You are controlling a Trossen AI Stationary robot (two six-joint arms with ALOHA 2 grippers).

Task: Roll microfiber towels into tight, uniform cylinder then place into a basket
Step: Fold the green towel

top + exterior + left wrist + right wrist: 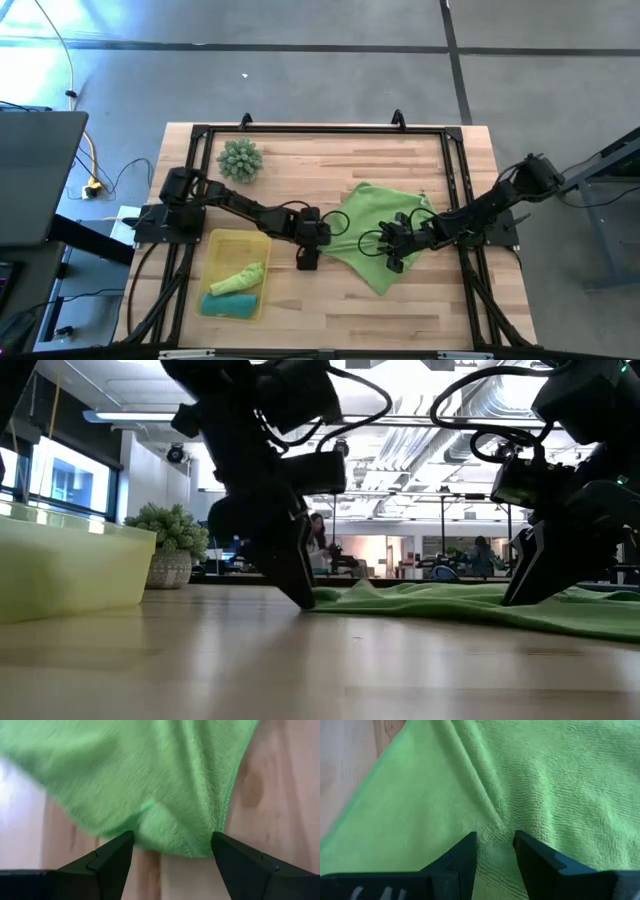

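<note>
**Greens and yellow on pale wood**

The spread towel [378, 230] is lime green with a fine ribbed weave. The basket [222, 243] is translucent yellow; in it lie a lime-green roll [240, 277] and a teal roll [229, 305]. The potted succulent [240, 160] is pale, dusty green. The worktop [330, 300] is light wood in blond planks with darker brown knots, framed by black rails. Both arms are black, as are the left pincer [307, 260] and the right pincer [392, 257]. The floor [300, 70] is grey with dark lines.
</note>
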